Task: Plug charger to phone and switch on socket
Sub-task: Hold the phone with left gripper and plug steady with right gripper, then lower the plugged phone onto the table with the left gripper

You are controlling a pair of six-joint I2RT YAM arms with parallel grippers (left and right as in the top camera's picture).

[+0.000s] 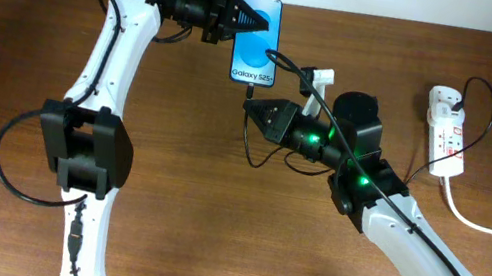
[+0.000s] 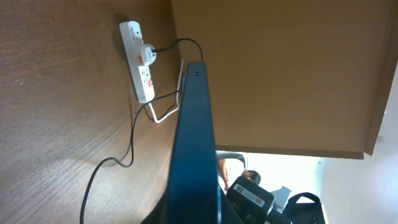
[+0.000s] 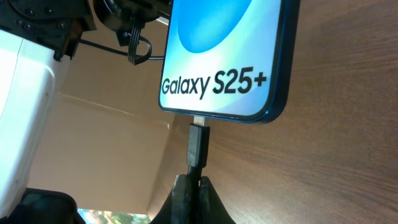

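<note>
The phone (image 1: 255, 48) has a bright blue screen reading "Galaxy S25+". My left gripper (image 1: 254, 22) is shut on its upper left edge and holds it tilted above the table. In the left wrist view the phone (image 2: 194, 143) shows edge-on. My right gripper (image 1: 254, 106) is shut on the charger (image 1: 253, 87) just below the phone's bottom edge. In the right wrist view the charger's black plug (image 3: 198, 146) meets the phone (image 3: 227, 56) at its bottom port, held between my right fingers (image 3: 193, 186). The thin black cable curls back under my right arm to the socket (image 1: 446, 130).
The white power strip lies at the far right with a thick white cord (image 1: 485, 223) trailing right. It also shows in the left wrist view (image 2: 139, 61), with a plug seated in it. The table's back edge meets a pale wall.
</note>
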